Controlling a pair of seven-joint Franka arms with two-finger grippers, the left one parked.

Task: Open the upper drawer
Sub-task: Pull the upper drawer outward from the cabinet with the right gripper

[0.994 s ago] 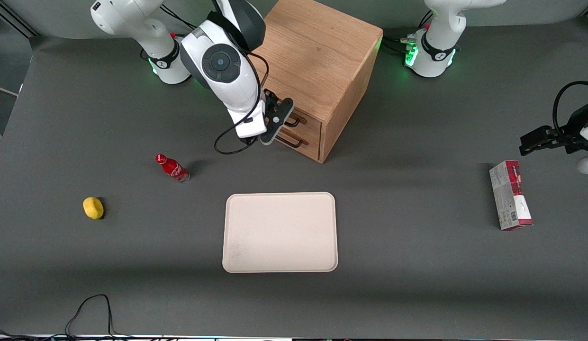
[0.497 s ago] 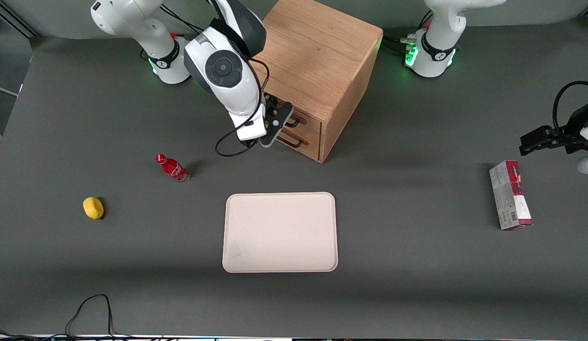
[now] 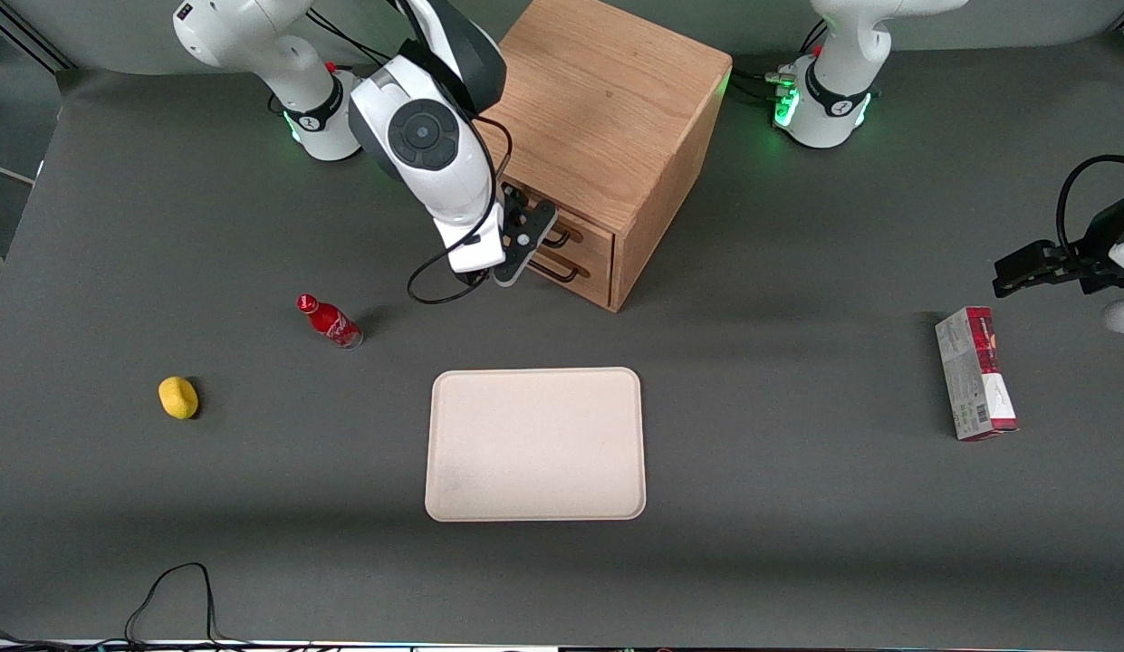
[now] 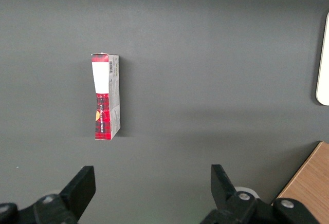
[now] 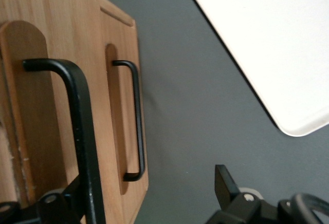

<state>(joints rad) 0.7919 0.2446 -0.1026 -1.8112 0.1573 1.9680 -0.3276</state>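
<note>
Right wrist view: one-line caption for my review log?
Open hand at the upper drawer handle, tray nearby.

Working arm (image 3: 426, 136): upper centre of the front frame, reaching down from its base at the upper left, forearm slanting toward the frame's middle.
Wrist: tilted, a black cable looping below it.
Gripper (image 3: 525, 237): just below the arm's white end.
Fingers (image 5: 223, 180): parted, one black tip showing.

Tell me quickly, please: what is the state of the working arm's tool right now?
Tool: open, holding nothing; it is in front of the cabinet, and the upper drawer's handle stands between its fingers.
</note>
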